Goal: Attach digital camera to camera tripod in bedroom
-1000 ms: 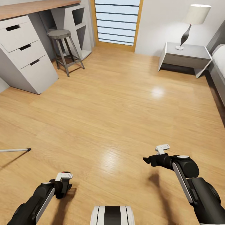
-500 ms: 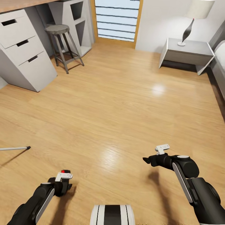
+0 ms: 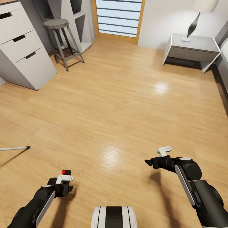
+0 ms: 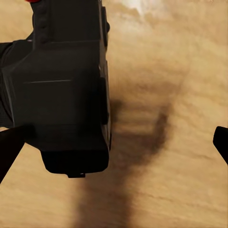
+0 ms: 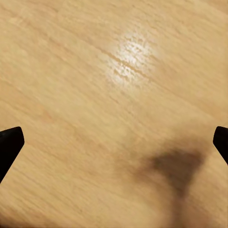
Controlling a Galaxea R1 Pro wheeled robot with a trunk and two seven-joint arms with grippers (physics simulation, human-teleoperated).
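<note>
The digital camera [image 3: 65, 173], black with a red dot on top, is low over the wood floor right at my left gripper [image 3: 64, 187]. In the left wrist view the digital camera [image 4: 66, 95] lies against one finger, while the other fingertip [image 4: 221, 141] stands far from it, so my left gripper [image 4: 114, 142] is open. Whether the camera rests on the floor I cannot tell. One silver leg with a black foot of the camera tripod [image 3: 15, 148] reaches in at the left edge. My right gripper [image 3: 148, 162] hangs open over bare floor, as the right wrist view [image 5: 114, 142] confirms.
A grey drawer unit [image 3: 22, 47] and a metal stool [image 3: 58, 34] stand far left. A wooden-framed glass door [image 3: 118, 17] is at the back. A grey nightstand [image 3: 193, 47] with a lamp [image 3: 196, 19] is far right, the bed edge [image 3: 224, 53] beside it.
The whole view has shifted: furniture slid up and outward, so the camera moved. The red dot now shows a little higher above the left gripper's white clip. Both arms keep their pose.
</note>
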